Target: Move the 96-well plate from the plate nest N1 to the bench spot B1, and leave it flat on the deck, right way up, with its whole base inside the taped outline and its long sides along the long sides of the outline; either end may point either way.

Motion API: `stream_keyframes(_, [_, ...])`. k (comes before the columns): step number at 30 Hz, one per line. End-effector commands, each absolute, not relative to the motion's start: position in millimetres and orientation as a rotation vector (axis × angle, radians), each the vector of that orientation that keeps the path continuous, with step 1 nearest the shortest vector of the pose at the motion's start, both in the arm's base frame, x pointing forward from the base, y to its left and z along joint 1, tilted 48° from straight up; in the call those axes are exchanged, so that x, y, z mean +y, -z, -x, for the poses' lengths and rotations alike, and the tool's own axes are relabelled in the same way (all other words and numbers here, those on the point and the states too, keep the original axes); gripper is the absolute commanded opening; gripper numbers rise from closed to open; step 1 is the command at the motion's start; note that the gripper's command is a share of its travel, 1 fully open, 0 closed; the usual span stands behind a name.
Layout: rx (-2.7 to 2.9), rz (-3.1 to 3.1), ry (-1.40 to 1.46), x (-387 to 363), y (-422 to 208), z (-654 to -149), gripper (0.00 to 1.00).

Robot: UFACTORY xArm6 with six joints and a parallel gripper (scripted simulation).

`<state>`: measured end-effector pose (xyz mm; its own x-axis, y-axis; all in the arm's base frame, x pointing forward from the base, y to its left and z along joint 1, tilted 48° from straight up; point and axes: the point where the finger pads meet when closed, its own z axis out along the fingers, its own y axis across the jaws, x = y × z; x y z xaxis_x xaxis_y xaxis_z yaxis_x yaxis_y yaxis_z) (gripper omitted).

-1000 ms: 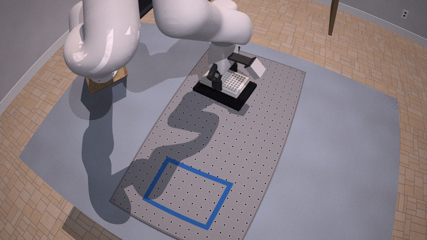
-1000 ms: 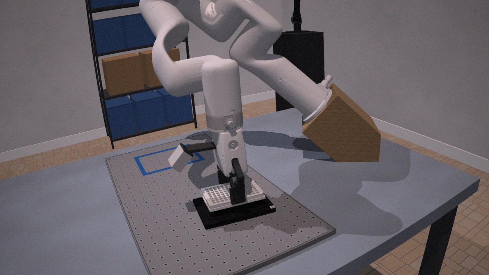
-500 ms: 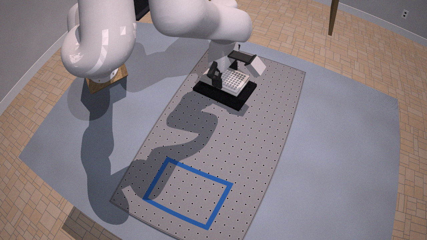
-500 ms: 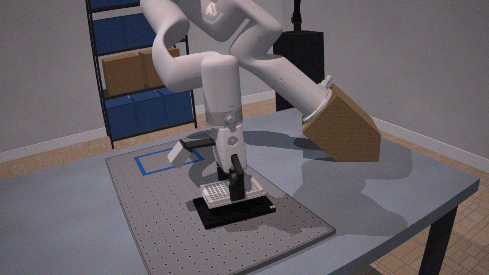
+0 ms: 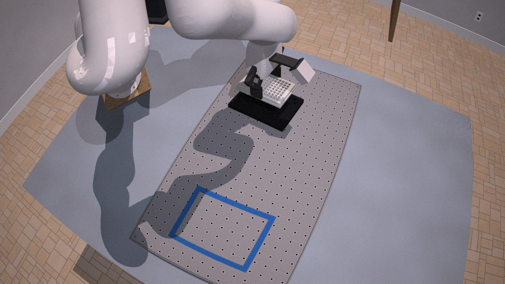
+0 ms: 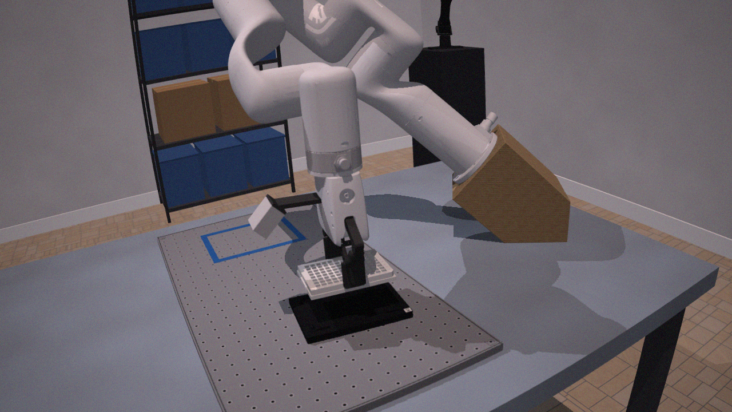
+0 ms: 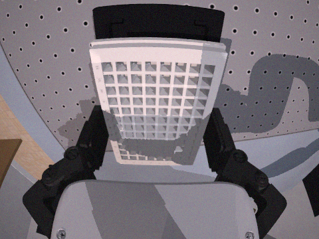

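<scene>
The white 96-well plate hangs level, right way up, a little above the black plate nest N1. My gripper is shut on the plate across its short width, one black finger on each long side. In the exterior view the plate is clear of the nest, with the gripper over its middle. In the wrist view the plate sits between the fingers with the nest beyond it. The blue taped outline B1 lies at the deck's other end and also shows in the exterior view.
The perforated grey deck lies on the blue-grey table. The arm's wooden base block stands on the table beside the deck. A shelf rack with boxes stands behind the table.
</scene>
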<state>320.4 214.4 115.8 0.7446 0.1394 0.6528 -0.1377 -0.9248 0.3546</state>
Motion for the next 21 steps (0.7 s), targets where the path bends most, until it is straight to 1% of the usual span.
stream_keyframes(1, [0.001, -2.564, -1.005, 218.3, -122.0, -315.1, 0.00])
stream_keyframes(21, [0.001, -2.564, -1.004, 226.7, -138.0, -299.5, 0.00])
